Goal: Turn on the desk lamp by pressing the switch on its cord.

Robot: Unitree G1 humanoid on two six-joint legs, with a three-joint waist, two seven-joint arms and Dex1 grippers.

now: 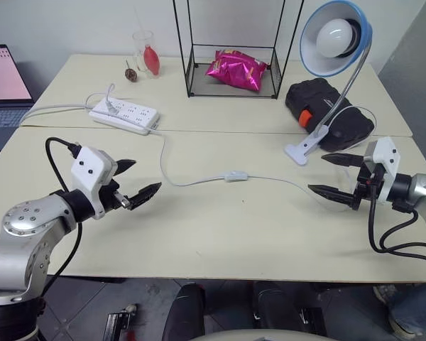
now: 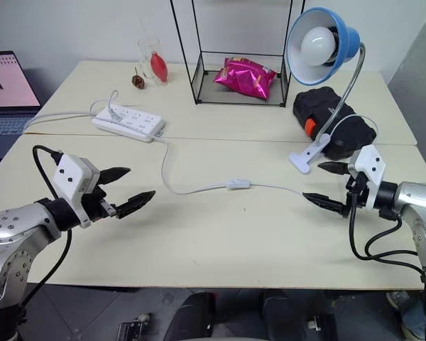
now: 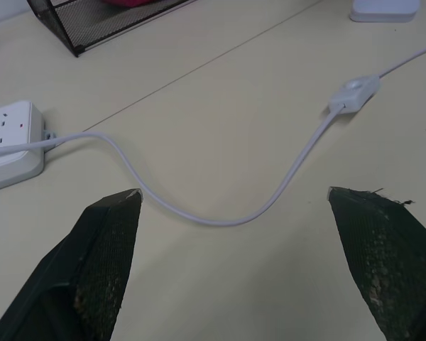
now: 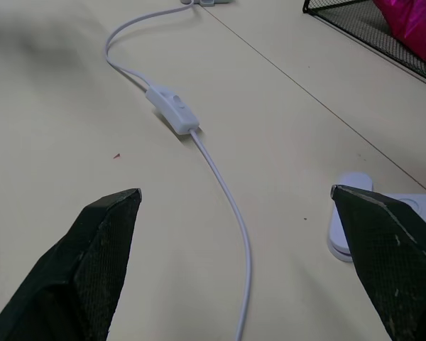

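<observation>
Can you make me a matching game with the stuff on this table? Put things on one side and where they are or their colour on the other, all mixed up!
Things:
1. lamp
2. switch
3. snack bag
4. power strip

Clues:
A. shiny pink, inside the black wire rack
B. white, with a plug in it, on the robot's left side of the table
C. blue-rimmed shade with a big white bulb
D. small and white, on the cord between the two grippers

Pairs: 1-C, 2-D, 3-A, 4-B
</observation>
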